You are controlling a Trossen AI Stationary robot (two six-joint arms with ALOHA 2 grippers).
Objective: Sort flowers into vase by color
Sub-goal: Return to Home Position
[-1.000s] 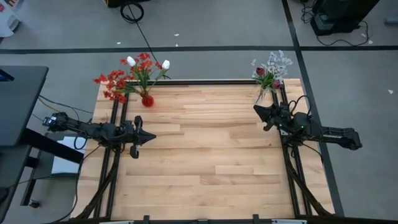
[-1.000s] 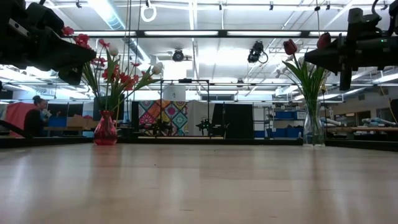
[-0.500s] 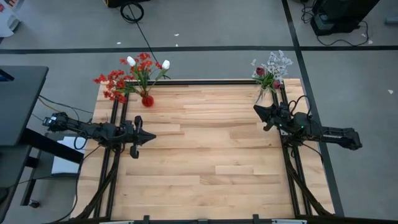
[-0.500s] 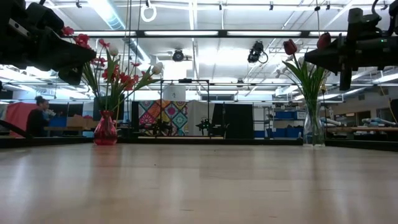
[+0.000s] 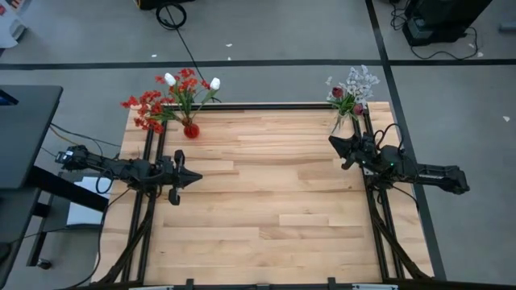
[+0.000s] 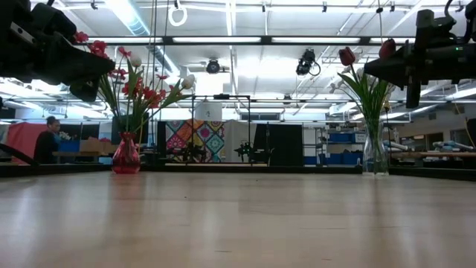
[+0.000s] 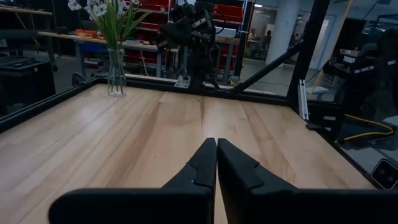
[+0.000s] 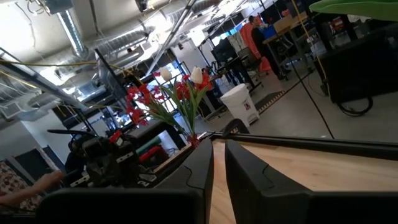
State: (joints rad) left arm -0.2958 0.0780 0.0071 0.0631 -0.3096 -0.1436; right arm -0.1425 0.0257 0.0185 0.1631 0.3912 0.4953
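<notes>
A red vase point(image 5: 191, 129) stands by its base at the table's far left and holds bright red clusters point(image 5: 145, 109) and white tulip buds point(image 5: 170, 79). A clear glass vase point(image 5: 341, 122) stands at the far right and holds maroon tulip buds point(image 5: 337, 93) and pale whitish sprigs point(image 5: 359, 79). My left gripper point(image 5: 196, 176) hovers shut over the table's left side, nearer than the red vase. My right gripper point(image 5: 332, 142) hovers just nearer than the clear vase, tipped upward, with its fingers point(image 8: 202, 163) together but for a narrow slit. Neither holds anything.
Black frame rails point(image 5: 150, 209) run along the table's left and right sides. A person point(image 6: 50, 141) stands in the room beyond the far left of the table. The wooden top point(image 5: 266, 185) between the two arms carries nothing.
</notes>
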